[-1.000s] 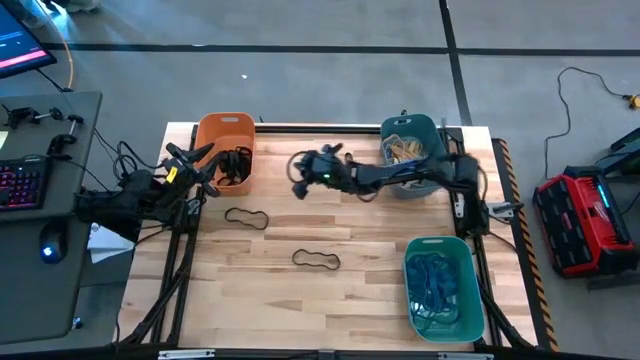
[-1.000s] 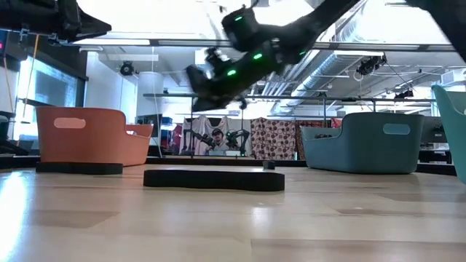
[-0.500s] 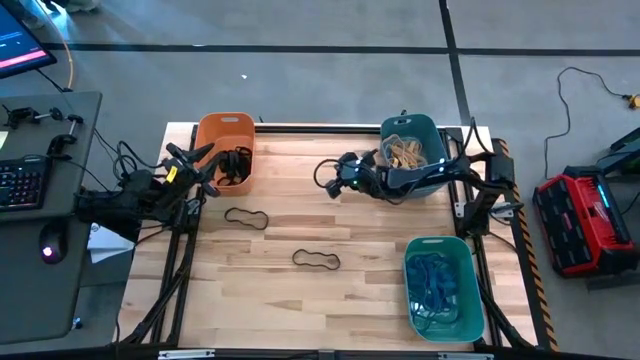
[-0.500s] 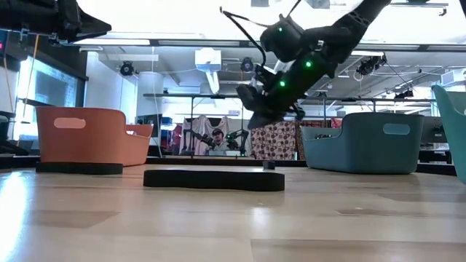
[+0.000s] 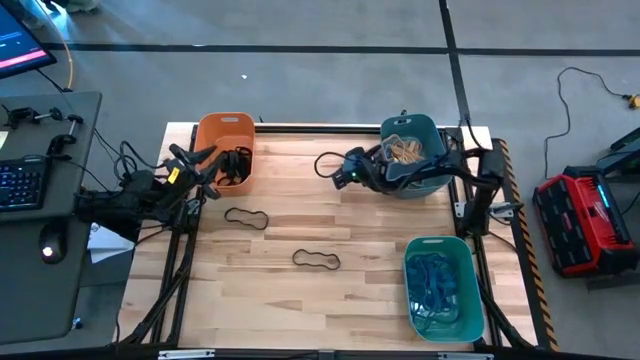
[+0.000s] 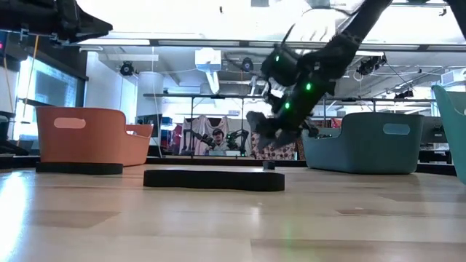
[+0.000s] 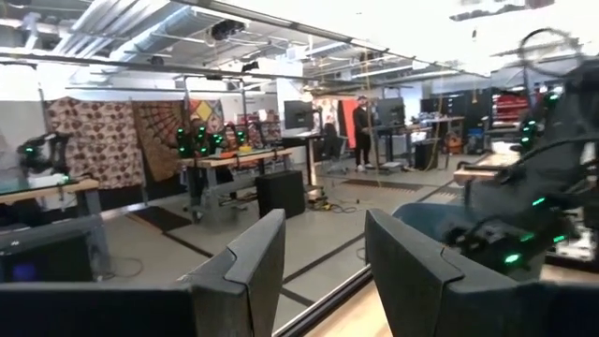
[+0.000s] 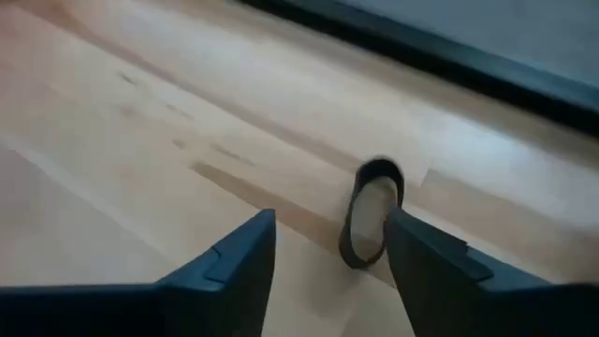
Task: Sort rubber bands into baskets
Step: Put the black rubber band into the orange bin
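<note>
We are seeing all three baskets (image 5: 224, 125) holding bands; two black bands (image 5: 246, 217) are lying loose mid-table. Right gripper (image 8: 323, 253), fingers parted and empty, is hovering over a small band (image 8: 372, 212). Left gripper (image 7: 323, 248) is idling open.

Pale smooth wood-grain table (image 5: 370, 235), matt plastic baskets (image 5: 224, 148), thin dark rubbery bands (image 5: 316, 260).

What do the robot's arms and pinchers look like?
Both arms are dark, almost black, built from chunky jointed pieces. The right arm has little green lights glowing on it and thin black cables looping beside it. The left arm has a small yellow mark. Each gripper ends in two flat, dark, wedge-shaped fingers, like the right gripper's fingers.
</note>
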You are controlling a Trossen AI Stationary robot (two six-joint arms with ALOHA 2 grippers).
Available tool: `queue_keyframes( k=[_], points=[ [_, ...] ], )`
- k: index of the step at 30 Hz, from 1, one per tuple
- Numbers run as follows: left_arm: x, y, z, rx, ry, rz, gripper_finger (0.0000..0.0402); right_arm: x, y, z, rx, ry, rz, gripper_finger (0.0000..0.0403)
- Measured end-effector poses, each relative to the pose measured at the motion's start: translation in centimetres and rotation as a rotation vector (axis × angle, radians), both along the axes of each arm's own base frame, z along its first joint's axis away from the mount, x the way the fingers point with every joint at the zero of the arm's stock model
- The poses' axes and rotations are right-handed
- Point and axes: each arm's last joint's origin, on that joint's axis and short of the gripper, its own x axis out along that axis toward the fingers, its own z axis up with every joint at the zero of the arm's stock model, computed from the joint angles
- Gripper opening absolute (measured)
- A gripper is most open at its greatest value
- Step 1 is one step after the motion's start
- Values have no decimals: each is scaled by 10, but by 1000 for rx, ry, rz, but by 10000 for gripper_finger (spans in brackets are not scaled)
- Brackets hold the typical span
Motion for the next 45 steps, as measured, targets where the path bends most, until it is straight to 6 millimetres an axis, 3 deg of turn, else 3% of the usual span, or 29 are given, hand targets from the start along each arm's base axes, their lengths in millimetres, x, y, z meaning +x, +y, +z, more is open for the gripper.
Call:
queue_keyframes(
  k=[10,13,19,28,40,45],
  points=[
    [1,0,-2,-18,1,-18,142,-2,-21,-38,71,34,-56,186],
    [1,0,-2,-16,0,-24,142,-2,-21,-39,62,44,-48,148],
    [3,-2,-2,-13,-5,-113,142,1,-15,-38,63,53,-1,15],
    [9,-10,-14,-48,85,-401,142,24,35,-11,-2,-52,262,5],
    [37,-14,-32,-143,307,-500,142,60,114,30,-148,-193,588,2],
    [53,-15,-40,-152,395,-501,146,71,135,50,-217,-218,675,1]
  ],
)
